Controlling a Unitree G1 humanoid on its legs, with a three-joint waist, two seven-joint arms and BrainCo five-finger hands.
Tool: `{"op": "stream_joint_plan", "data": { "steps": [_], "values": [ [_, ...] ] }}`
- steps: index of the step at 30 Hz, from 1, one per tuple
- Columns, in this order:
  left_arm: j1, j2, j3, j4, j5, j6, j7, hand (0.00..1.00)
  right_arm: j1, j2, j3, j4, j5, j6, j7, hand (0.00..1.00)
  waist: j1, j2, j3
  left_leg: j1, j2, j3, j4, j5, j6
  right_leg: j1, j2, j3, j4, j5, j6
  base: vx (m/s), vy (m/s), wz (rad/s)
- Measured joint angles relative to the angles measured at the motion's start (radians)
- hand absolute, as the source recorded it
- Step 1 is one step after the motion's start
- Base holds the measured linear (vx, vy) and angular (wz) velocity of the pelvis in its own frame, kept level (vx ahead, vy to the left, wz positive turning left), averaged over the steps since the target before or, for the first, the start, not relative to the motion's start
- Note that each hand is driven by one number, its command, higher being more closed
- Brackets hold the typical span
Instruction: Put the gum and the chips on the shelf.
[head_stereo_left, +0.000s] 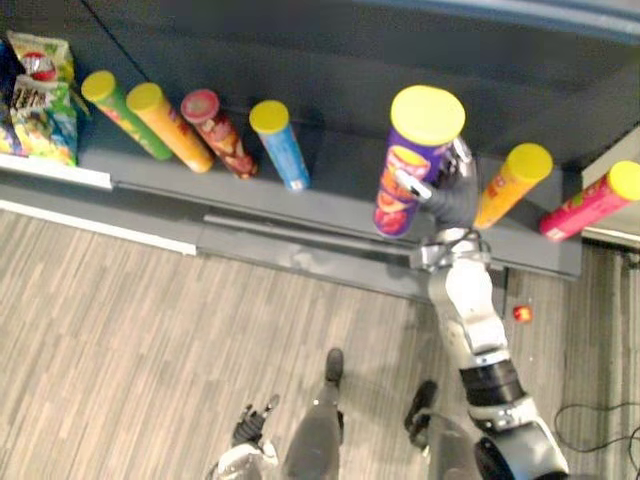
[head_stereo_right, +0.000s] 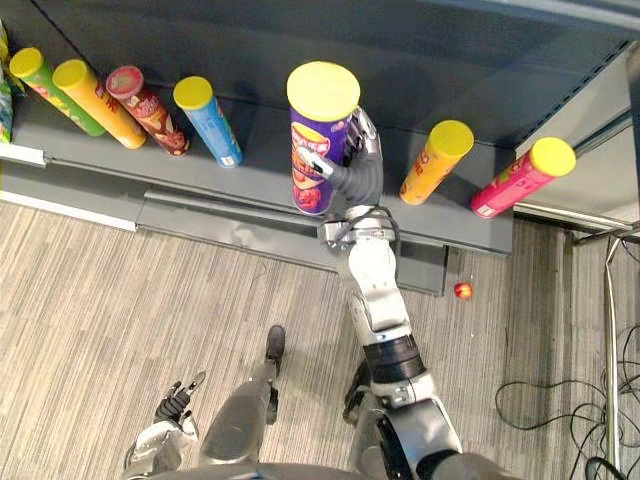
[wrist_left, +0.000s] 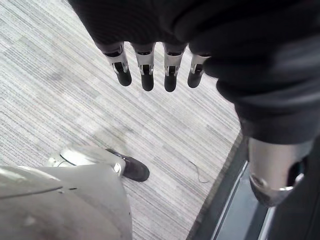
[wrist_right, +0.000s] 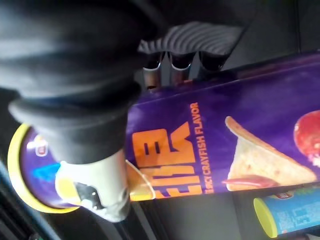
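A dark grey shelf (head_stereo_left: 340, 205) runs along a striped grey-brown carpeted floor (head_stereo_left: 150, 330).

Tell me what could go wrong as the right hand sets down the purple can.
1. The purple can is near the shelf's front edge; released there, it might tip off.
2. The right hand is close to the orange can; withdrawing could knock it.
3. A small red object lies on the floor by the shelf, easily overlooked.
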Motion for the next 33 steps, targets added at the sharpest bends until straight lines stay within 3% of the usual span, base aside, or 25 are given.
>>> {"op": "stream_joint_plan", "data": {
  "steps": [9,17,23,27,33],
  "values": [
    [-0.026,0.026,-0.077,-0.057,-0.071,-0.016,0.010,0.00,-0.281,0.001,-0.158,0.164,-0.088,0.006,-0.106,1.00,0.035,0.026,0.068,-0.096,-0.023,-0.055,0.044,0.017,-0.003,-0.104,-0.051,-0.033,0.146,-0.066,-0.012,-0.02,-0.042,0.20],
    [-0.051,0.026,-0.152,-0.127,-0.118,-0.028,0.006,0.00,-0.405,-0.080,-0.267,0.239,-0.120,0.017,-0.178,1.00,0.078,0.075,0.106,-0.192,-0.041,-0.071,0.064,0.035,-0.001,-0.206,-0.093,-0.051,0.236,-0.097,-0.021,-0.02,-0.045,0.13],
    [-0.057,0.025,-0.197,-0.228,-0.157,-0.046,0.002,0.00,-0.432,-0.073,-0.312,0.239,-0.120,0.043,-0.197,1.00,0.083,0.085,0.113,-0.254,-0.054,-0.083,0.095,0.037,-0.001,-0.265,-0.121,-0.054,0.299,-0.123,-0.029,0.00,-0.054,0.15],
    [-0.057,0.024,-0.212,-0.296,-0.158,-0.050,-0.016,0.00,-0.435,-0.074,-0.316,0.233,-0.120,0.044,-0.210,1.00,0.083,0.090,0.116,-0.294,-0.043,-0.011,0.137,0.026,0.009,-0.294,-0.146,-0.057,0.346,-0.147,-0.027,-0.04,-0.052,0.12],
    [-0.053,0.018,-0.211,-0.406,-0.198,-0.057,-0.017,0.00,-0.444,-0.074,-0.317,0.184,-0.120,0.045,-0.225,1.00,0.084,0.092,0.118,-0.369,-0.039,0.001,0.175,0.024,0.011,-0.357,-0.160,-0.067,0.383,-0.152,-0.033,-0.02,-0.062,0.05]
  ]
}}
